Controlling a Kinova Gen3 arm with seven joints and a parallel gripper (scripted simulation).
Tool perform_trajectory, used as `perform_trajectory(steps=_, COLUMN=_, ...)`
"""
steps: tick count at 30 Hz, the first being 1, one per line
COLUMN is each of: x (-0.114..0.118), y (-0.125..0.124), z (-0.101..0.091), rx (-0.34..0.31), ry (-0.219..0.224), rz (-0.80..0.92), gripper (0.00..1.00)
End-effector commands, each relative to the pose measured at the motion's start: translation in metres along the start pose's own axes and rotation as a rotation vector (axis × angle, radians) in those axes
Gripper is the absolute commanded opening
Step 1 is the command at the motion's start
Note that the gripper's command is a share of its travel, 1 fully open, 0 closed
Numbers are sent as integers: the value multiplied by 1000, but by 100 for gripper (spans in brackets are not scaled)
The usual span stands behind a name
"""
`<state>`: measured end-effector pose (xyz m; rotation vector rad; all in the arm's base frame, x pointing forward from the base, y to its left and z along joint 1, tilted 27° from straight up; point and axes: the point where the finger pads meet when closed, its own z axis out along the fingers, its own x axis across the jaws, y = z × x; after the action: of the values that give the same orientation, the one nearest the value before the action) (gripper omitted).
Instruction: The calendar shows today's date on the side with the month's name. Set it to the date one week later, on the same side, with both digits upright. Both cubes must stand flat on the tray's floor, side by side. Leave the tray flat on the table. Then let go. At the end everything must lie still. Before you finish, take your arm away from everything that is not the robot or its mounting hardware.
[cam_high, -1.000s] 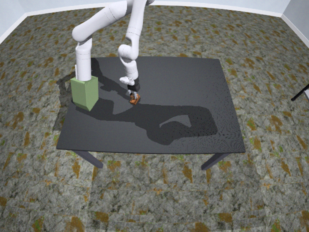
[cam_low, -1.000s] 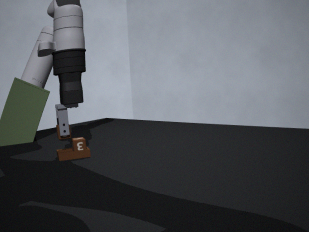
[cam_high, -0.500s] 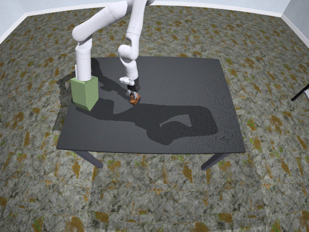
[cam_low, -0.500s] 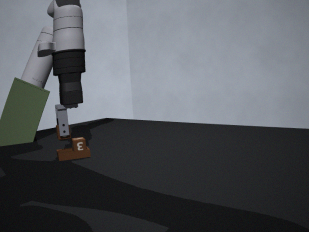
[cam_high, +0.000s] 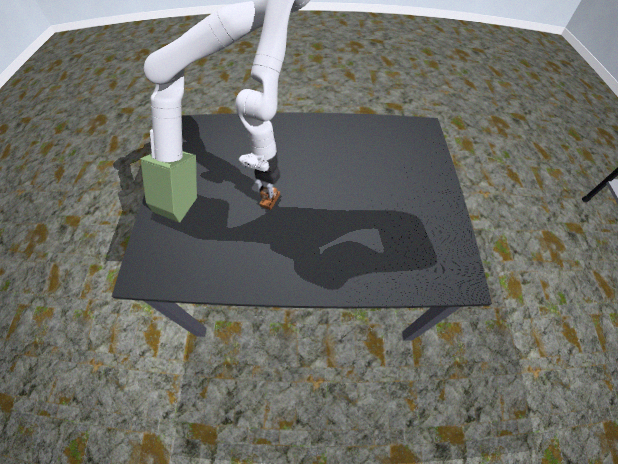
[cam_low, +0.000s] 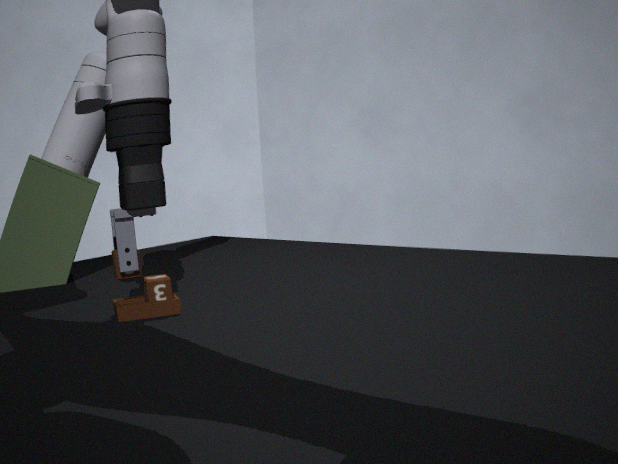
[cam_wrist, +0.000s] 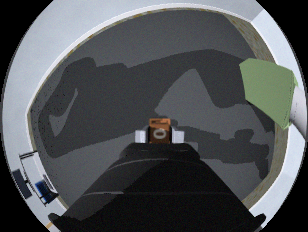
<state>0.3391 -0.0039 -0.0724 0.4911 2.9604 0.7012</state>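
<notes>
Brown digit cube being brought down to the brown wooden tray.

A brown cube showing a 0 (cam_low: 116, 269) (cam_wrist: 159, 135) is pinched in the claw (cam_low: 127, 270) (cam_wrist: 159, 131) — held above the brown rectangular tray (cam_high: 265, 204) (cam_low: 145, 310), where a second brown cube, marked 3 (cam_low: 159, 289), stands below the claw to one side. Lowering into the free half seems called for, squared up — a clipped wall or neighbour could tilt it.

A small brown wooden cube marked with a white 0 (cam_low: 138, 259) (cam_wrist: 159, 134) is held above the low brown rectangular tray (cam_low: 149, 309), where another brown cube showing an inverted white 3 (cam_low: 158, 288) is seated.
</notes>
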Motion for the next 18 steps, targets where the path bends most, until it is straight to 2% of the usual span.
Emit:
perform_trajectory(steps=1, x=-1, y=0, z=0, rx=0, ry=-1, rz=0, gripper=57)
perform_trajectory(steps=18, x=-1, y=0, z=2, rx=0, ry=-1, rz=0, gripper=57)
